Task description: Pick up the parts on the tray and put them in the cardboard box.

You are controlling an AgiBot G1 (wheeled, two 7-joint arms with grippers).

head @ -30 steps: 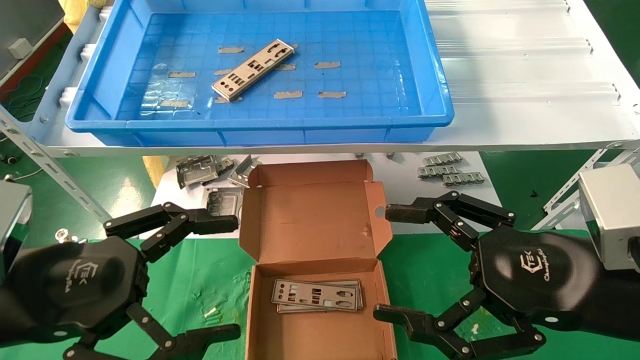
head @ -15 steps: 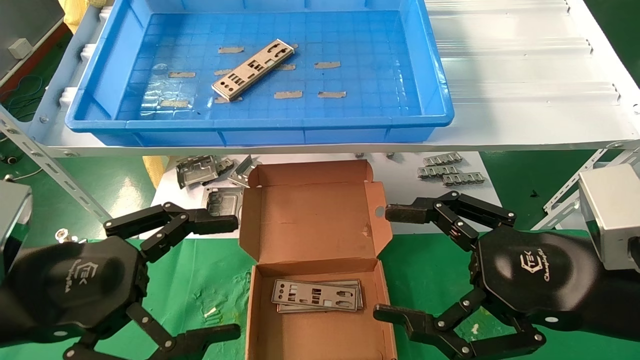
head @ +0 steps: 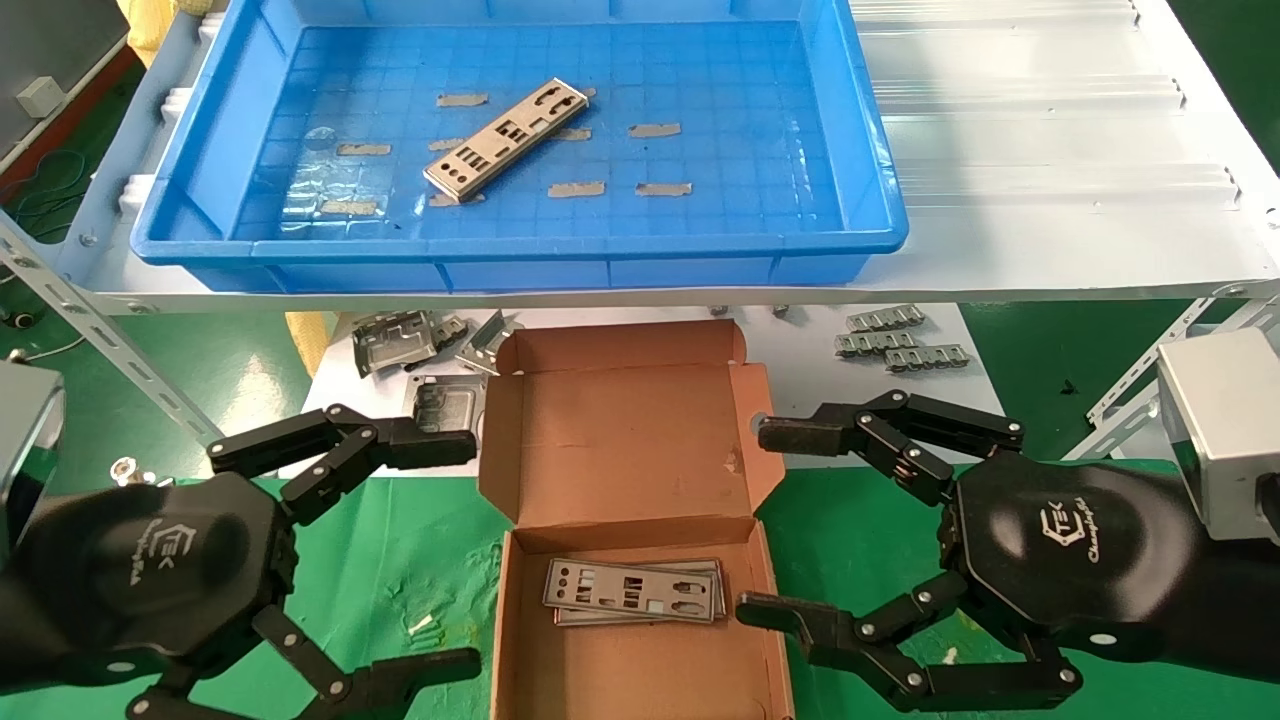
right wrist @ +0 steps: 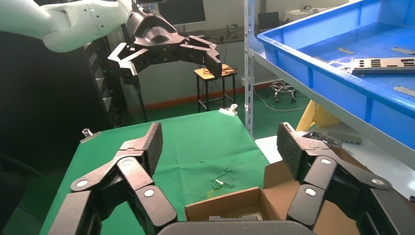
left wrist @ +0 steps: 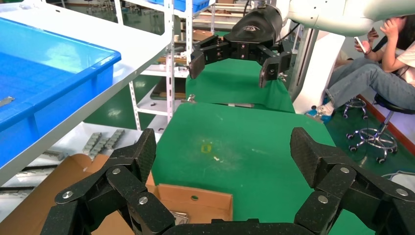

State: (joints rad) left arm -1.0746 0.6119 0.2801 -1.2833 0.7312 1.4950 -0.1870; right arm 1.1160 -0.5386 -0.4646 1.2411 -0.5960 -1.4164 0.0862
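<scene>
One thin silver plate (head: 507,139) with cutouts lies slanted on the floor of the blue tray (head: 870,170) on the white shelf; it also shows in the right wrist view (right wrist: 383,64). The cardboard box (head: 620,430) stands open below on the green table, with a small stack of plates (head: 635,591) in it. My left gripper (head: 455,555) is open and empty just left of the box. My right gripper (head: 765,525) is open and empty just right of the box, its fingers at the box's right wall.
Chunky grey metal frames (head: 400,345) lie on a white board behind the box at the left, and short ridged silver strips (head: 900,340) at the right. The shelf's slotted metal legs (head: 100,330) stand at both sides. The green cloth covers the table.
My right gripper has closed slightly. The left gripper, the plates and the box have not moved.
</scene>
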